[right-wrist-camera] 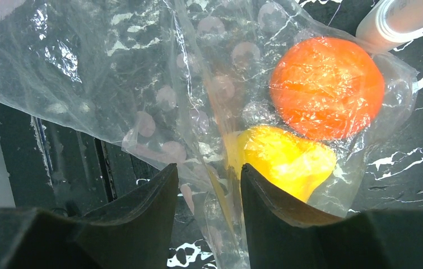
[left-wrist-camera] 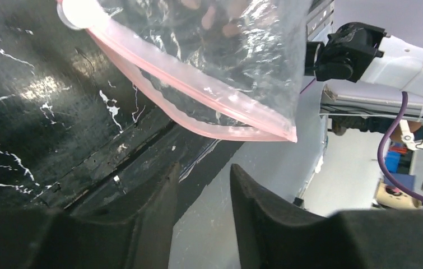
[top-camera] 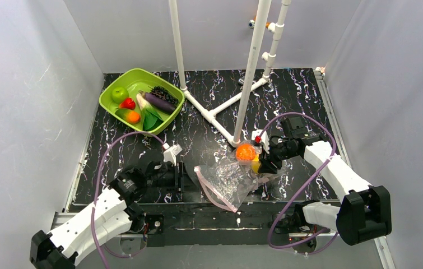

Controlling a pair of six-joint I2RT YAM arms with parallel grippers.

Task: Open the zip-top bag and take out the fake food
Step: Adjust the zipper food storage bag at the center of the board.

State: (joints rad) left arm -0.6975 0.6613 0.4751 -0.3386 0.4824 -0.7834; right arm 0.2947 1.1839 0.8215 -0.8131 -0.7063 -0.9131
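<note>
Seen from above, the clear crinkly plastic zip-top bag (top-camera: 226, 180) lay at about 6 o'clock on the black, white-veined bench (top-camera: 304, 101), close to the near edge. Its closed end pointed to 1 o'clock. A round plastic orange (top-camera: 246, 152) and a yellow plastic lemon (top-camera: 255, 166) sat inside that end, touching each other, just beside the foot of the white pipe frame (top-camera: 252, 67).

Only this view showed the lime-green square tray (top-camera: 106, 98) at 10 o'clock, well apart from the bag. It held a green apple (top-camera: 120, 93), a small red piece (top-camera: 127, 103), a purple eggplant (top-camera: 160, 102), dark grapes (top-camera: 165, 93), a green-white leafy vegetable (top-camera: 152, 119) and a second orange (top-camera: 133, 116).

The left wrist view showed more clearly than the top view that the pink zip strip (left-wrist-camera: 198, 95) looked parted into two lines, with the mouth of the bag turned toward that camera. The left fingers (top-camera: 182, 176), at 9 o'clock of the bag, had a narrow gap with nothing in it and did not touch the plastic.

The right wrist view alone showed the orange and the lemon close up through the film. A fold of that film ran down into the narrow gap of the right fingers (top-camera: 262, 163), at 3 o'clock of the bag. I cannot tell whether they really pinched it.
</note>
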